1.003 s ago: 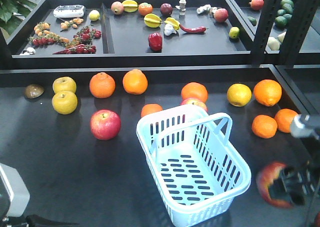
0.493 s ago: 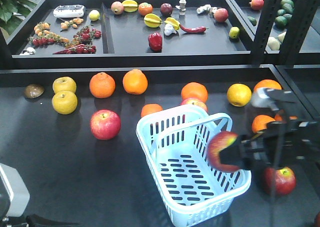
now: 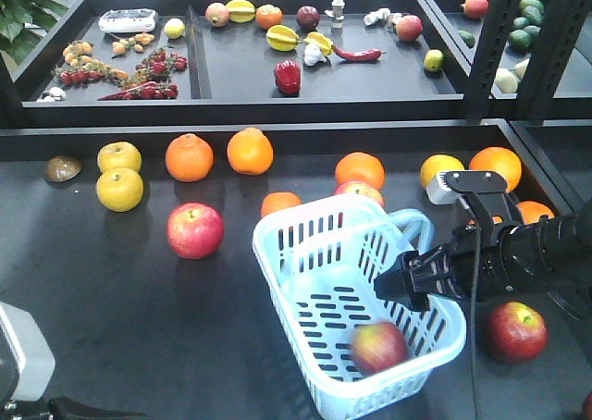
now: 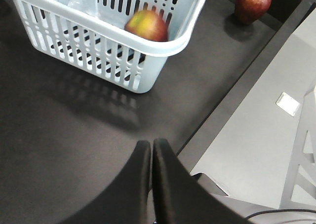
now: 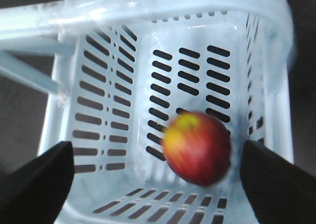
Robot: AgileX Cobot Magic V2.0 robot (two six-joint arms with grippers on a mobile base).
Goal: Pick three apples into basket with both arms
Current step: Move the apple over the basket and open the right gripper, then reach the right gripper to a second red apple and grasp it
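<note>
One apple [image 3: 377, 346] lies inside the basket [image 3: 277, 274], on the slotted floor toward its near corner. In the left wrist view it sits against the near wall, but it is blurred in the right wrist view, so it may not be at rest. The right gripper [image 5: 155, 144] is down inside the basket, claw spread wide and holding nothing, with the apple between the fingertips. The left gripper [image 4: 150, 147] is over bare table [image 3: 111, 327] on the near side of the basket, its claw pressed together and empty. By my reading about a third of the job is done: one apple in, two to go. A second dark apple [image 3: 516, 331] stands on the table to the right of the basket, apart from it, and looks like the natural next pick for the right arm. The third is less sure. A red apple [image 3: 194, 229] sits to the left of the basket, but it looks brighter than the others. A red sliver further right of the basket is too cut off to tell. The oranges [image 3: 359, 170] behind the basket are not wanted.
</note>
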